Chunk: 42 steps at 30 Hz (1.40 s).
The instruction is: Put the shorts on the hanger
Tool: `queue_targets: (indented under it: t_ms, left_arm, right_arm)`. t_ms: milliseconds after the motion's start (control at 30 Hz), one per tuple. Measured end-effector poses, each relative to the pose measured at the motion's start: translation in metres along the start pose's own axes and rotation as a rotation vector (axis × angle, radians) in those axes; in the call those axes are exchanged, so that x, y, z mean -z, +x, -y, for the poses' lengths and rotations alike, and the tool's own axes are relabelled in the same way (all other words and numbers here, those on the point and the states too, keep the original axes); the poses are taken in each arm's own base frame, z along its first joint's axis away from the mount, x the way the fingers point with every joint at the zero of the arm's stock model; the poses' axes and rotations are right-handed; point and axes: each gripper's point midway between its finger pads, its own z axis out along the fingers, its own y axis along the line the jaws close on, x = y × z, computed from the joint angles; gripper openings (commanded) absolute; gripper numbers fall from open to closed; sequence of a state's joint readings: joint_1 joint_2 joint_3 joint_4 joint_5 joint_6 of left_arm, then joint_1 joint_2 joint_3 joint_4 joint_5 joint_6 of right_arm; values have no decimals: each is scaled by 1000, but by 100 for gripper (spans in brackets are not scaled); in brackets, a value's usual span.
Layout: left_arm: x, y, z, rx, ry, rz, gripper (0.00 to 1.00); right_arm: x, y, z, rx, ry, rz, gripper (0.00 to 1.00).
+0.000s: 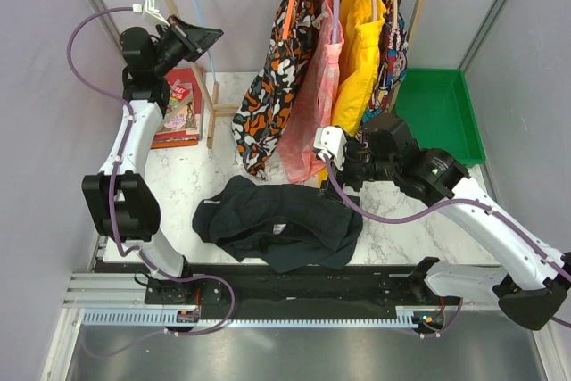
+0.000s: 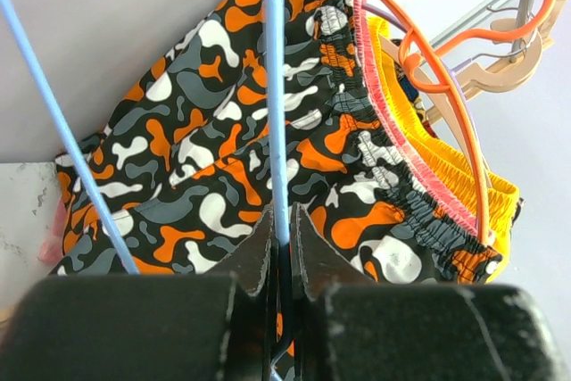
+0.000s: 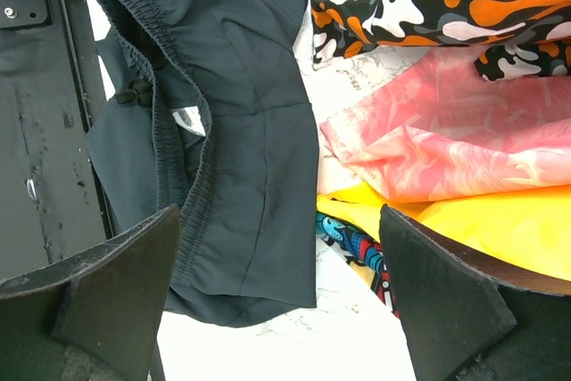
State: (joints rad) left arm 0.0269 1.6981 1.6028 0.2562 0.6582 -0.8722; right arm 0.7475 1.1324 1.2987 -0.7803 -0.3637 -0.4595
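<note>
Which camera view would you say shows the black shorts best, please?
The top external view: the shorts lie whole, crumpled on the table. The right wrist view shows only part, close up, with the waistband. The left wrist view shows none of them.

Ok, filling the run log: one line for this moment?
left gripper shut on hanger | right gripper open over shorts | shorts on table, unhung
</note>
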Motion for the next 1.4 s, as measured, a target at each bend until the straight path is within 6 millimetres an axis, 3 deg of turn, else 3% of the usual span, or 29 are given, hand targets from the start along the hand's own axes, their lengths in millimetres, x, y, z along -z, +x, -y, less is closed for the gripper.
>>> queue_targets:
  t_ms: [433, 600, 700, 900, 1000, 1100, 1267, 1400]
  left_arm:
    - [-5, -7, -6, -105, 17, 15, 2]
    - [3, 1, -5, -102, 20, 13, 2]
    - [15, 8, 4, -93, 23, 4, 2]
    - [57, 22, 50, -88, 58, 4, 2]
    - [81, 35, 78, -94, 79, 0, 2]
    - [103, 60, 102, -92, 104, -27, 2]
    - [139, 106, 123, -98, 82, -70, 2]
    - [161, 123, 131, -125, 37, -54, 2]
  right_arm:
    - [0, -3, 1, 0, 0, 1, 98]
    - [1, -5, 2, -2, 4, 3, 98]
    - [4, -12, 4, -12, 12, 19, 98]
    - [12, -34, 11, -56, 50, 75, 98]
    - [18, -53, 19, -92, 85, 125, 98]
    - [25, -85, 31, -147, 133, 221, 98]
    - [38, -147, 50, -261, 179, 465, 96]
    - [34, -198, 59, -341, 171, 668, 95]
